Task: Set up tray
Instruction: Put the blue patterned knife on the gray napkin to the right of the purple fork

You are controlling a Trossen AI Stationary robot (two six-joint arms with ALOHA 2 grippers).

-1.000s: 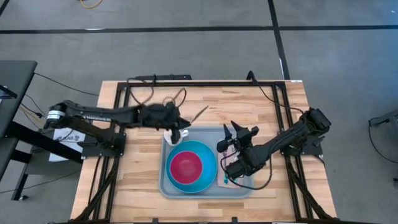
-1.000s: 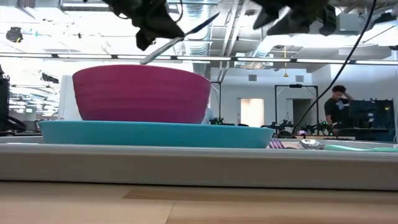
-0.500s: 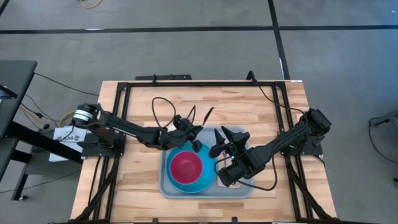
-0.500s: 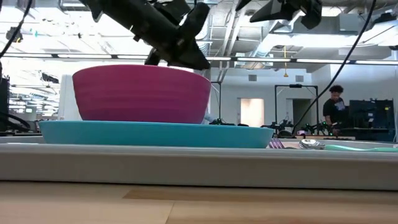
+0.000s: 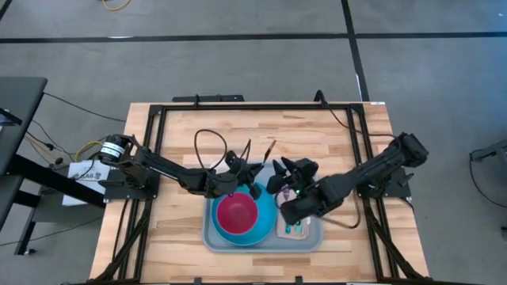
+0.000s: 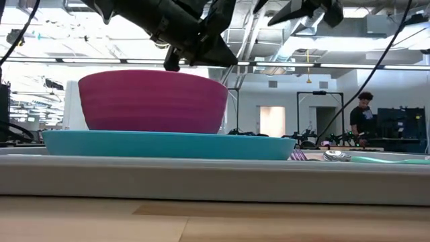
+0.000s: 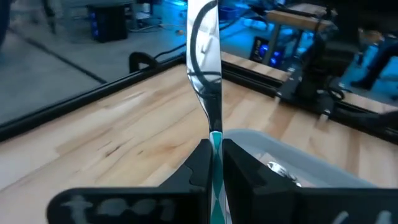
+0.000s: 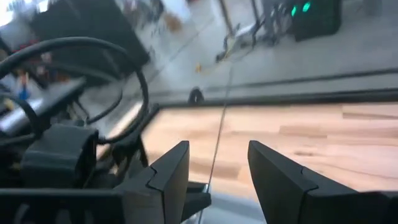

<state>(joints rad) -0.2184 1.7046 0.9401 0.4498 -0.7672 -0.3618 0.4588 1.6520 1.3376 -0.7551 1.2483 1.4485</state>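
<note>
Two dark jointed arms trail looping black cables.

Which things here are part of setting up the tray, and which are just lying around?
Job:
tray
blue plate
pink bowl
utensil held in left gripper
cutlery in tray
right gripper, open

Lying about:
black frame
cables

Both grippers hover over the tray, seemingly above its far edge.

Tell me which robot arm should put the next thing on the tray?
Probably the right. The left gripper is shut on a knife right beside the tray, while the right gripper hangs open and empty above it, seemingly about to take the knife.
</note>
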